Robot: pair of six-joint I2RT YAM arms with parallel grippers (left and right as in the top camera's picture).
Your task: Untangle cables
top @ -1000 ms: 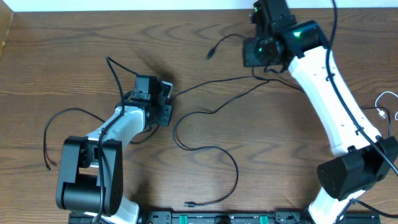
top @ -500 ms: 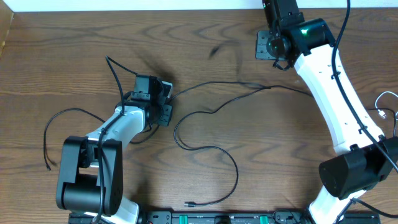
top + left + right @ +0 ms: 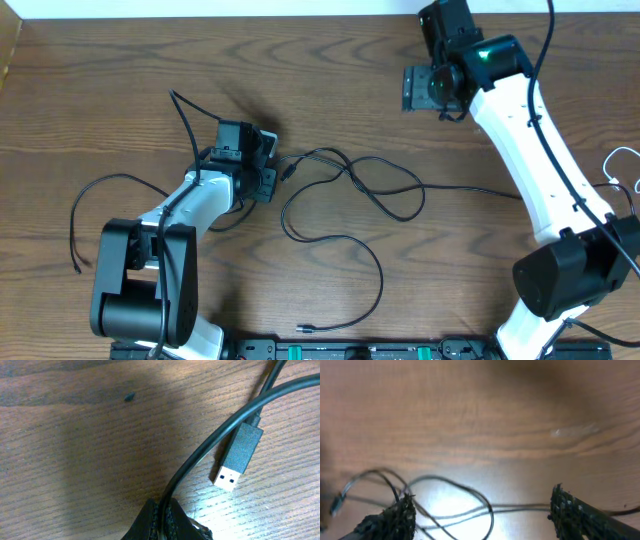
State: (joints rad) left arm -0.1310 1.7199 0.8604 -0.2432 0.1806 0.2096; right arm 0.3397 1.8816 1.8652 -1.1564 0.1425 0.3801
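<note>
desk: brown wood, visible grain, matt
cables: smooth black sheath, slight sheen
USB plug: matt black plastic, bright metal tip
right tool pads: rough, black

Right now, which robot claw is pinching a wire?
The left gripper: its jaws are shut on a black cable. The right gripper is open and holds nothing.

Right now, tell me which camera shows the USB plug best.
Left wrist: the USB plug shows large and sharp, metal tip visible, lying beside the black cable pinched in the left hand. Overhead shows only a tiny dark end by that hand. Right wrist is too blurred to tell.
</note>
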